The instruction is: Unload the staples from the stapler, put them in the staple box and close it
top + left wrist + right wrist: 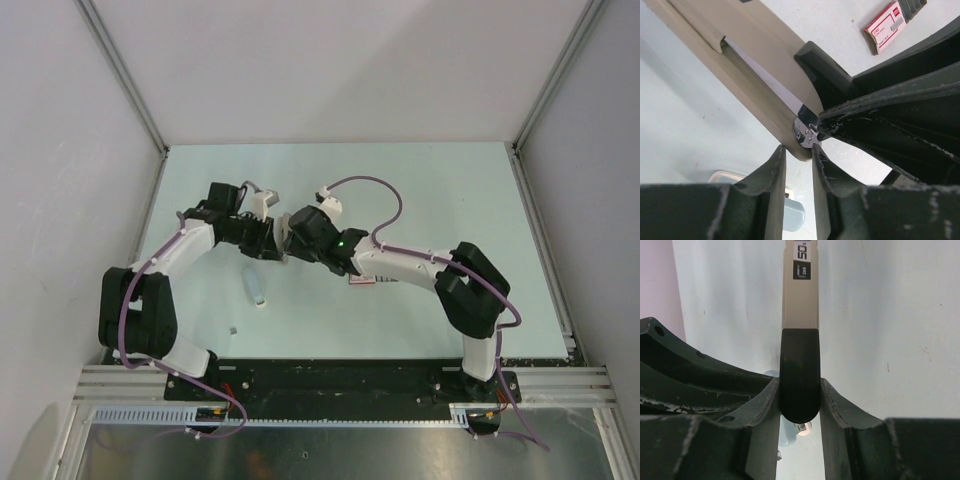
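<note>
Above the tabletop (420, 190), the right gripper (799, 390) clamps the stapler (799, 300) steady, so the left gripper (799, 162), jaws narrow at its front end, hold unclear, should pinch squarely.

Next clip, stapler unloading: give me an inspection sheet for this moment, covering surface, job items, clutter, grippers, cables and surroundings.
Surface: pale green table, faint scuffs only.
Job's things: beige stapler between the two arms; tiny grey piece, perhaps staples, on the table near the left arm's base.
Clutter: red-and-white box under the right arm; pale blue-grey object lying loose.
Grippers: right gripper clamped on the stapler's black end; left gripper narrowed at its metal end, grip unclear.
Cables: purple cables along both arms, no snag seen.
Surroundings: white walls with aluminium frame; nothing else seen.
</note>
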You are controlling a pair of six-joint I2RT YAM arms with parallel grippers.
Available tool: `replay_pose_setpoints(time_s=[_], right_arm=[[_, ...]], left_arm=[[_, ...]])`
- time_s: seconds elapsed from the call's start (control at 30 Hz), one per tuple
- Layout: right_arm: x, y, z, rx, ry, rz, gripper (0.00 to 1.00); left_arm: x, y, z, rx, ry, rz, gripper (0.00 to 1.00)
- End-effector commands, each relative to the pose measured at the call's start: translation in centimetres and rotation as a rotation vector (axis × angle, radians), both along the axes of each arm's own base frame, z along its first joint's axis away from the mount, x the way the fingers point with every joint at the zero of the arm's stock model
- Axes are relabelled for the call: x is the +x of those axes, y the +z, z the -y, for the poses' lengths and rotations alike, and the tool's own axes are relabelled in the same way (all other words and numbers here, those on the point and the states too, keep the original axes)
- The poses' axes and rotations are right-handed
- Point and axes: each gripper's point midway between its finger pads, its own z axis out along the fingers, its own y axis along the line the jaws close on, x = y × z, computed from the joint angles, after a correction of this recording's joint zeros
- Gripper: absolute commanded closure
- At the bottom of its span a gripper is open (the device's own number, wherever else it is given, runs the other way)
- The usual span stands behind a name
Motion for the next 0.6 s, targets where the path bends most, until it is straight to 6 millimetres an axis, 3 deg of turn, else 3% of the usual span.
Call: replay_pose_setpoints(time_s=[0.0,0.17,0.37,0.57], right_arm=[[-0.3,6.7,-1.5,0.191,0.010,0.088,1.00],[-0.6,7.0,-1.1,0.230,0.004,0.098,1.00],[-1.2,7.5,-1.0,0.237,0.030,0.106,1.00],[-2.0,8.1,0.1,0.218,0.058,0.133,1.00]], left_arm=[[1.4,2.1,1.0,-0.055,-0.076,0.128,0.76],[1.0,2.1,1.1,-0.064,-0.080,0.120,0.82],[1.9,2.1,0.4,-0.013,-0.070,0.158,0.98],[3.6,2.1,-1.3,0.102,-0.050,0.234,1.00]])
